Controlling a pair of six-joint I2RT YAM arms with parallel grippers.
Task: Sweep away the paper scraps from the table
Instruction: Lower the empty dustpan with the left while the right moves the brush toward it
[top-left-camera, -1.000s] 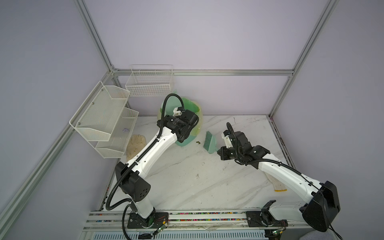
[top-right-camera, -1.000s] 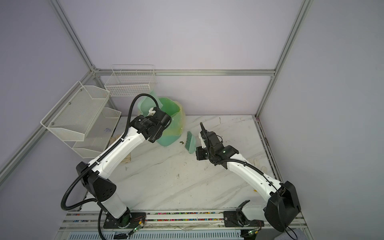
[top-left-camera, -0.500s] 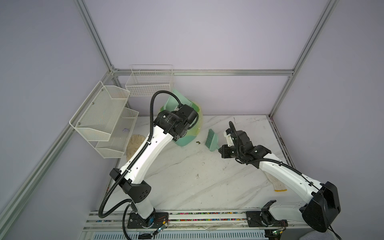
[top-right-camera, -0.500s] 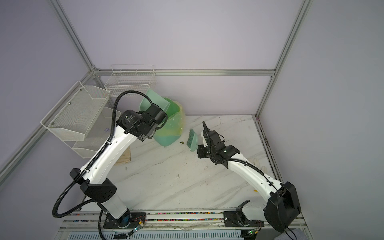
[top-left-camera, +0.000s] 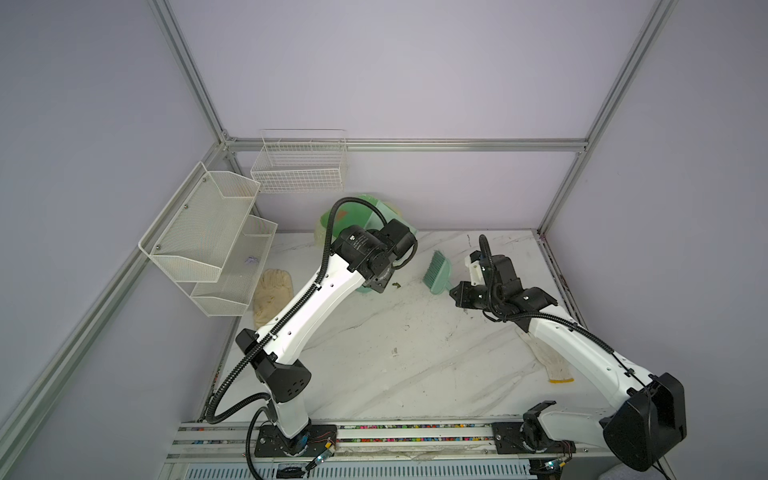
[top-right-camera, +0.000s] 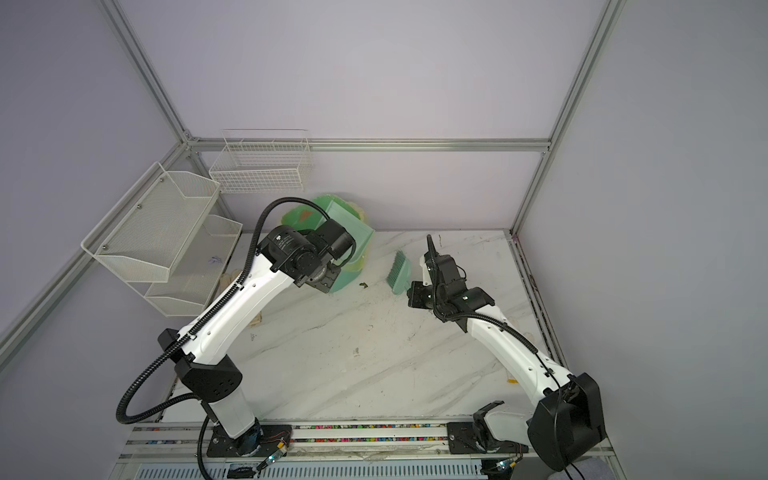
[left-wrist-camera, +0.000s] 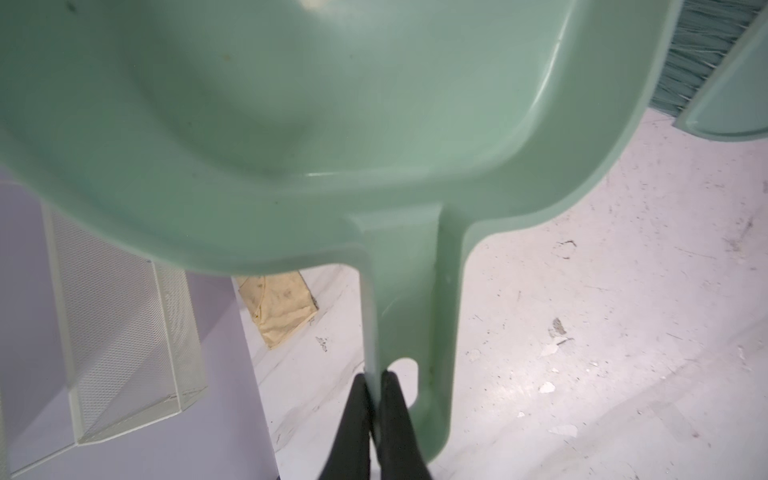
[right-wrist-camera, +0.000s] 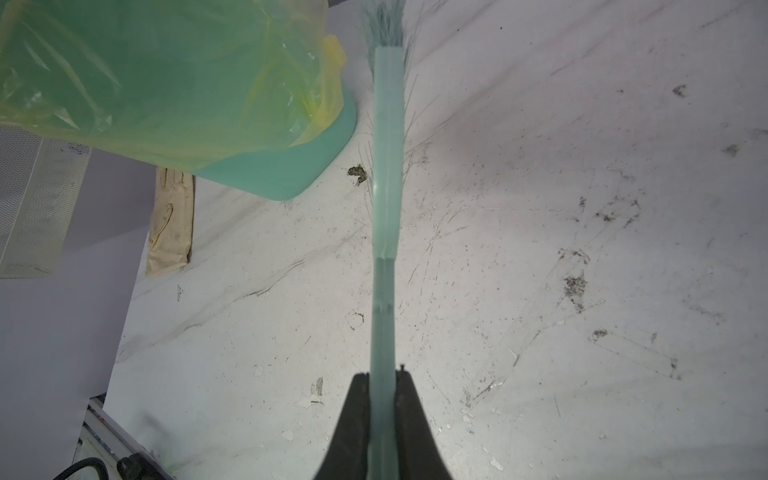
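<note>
The left end effector (left-wrist-camera: 376, 376) pinches the dustpan (left-wrist-camera: 291, 124) by its handle near the bin (right-wrist-camera: 166, 83); the right end effector (right-wrist-camera: 384, 376) pinches the brush (right-wrist-camera: 388, 166) above the worktop (right-wrist-camera: 582, 249).

Left arm (top-left-camera: 307, 307) and right arm (top-left-camera: 582, 353): glossy white link shells with small dark screw holes, black rounded joint housings, black base plates. Behind each claw a black motor block, the left one with a small white label (top-left-camera: 353, 238); ribbed black cable conduit (top-left-camera: 330, 232) loops back from there. Left gripper (left-wrist-camera: 376, 380) and right gripper (right-wrist-camera: 382, 380) have matte black tapered fingers (left-wrist-camera: 353, 415).
</note>
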